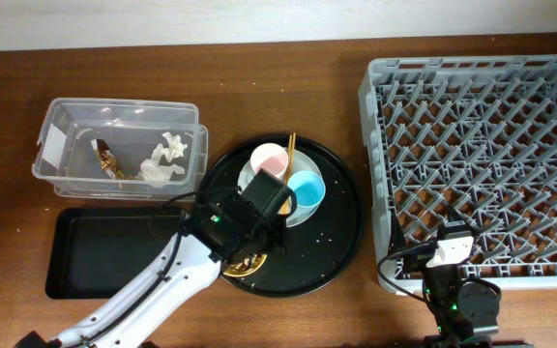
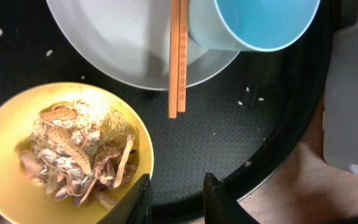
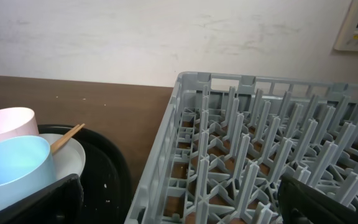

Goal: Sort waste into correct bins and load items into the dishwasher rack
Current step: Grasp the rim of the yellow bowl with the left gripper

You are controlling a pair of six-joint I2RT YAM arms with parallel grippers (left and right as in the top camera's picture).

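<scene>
Overhead, 2 wrist views, common chopsticks

Left arm at 7 o'clock: white shell, chunky black wrist, tiny green light. Right arm at 5 o'clock: mostly black, white cap, black cable looping off.

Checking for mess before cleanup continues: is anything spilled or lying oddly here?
Yes: small white crumbs are scattered on the round black tray, outside the yellow bowl. The chopsticks lie across the plate, ends overhanging its rim.
</scene>
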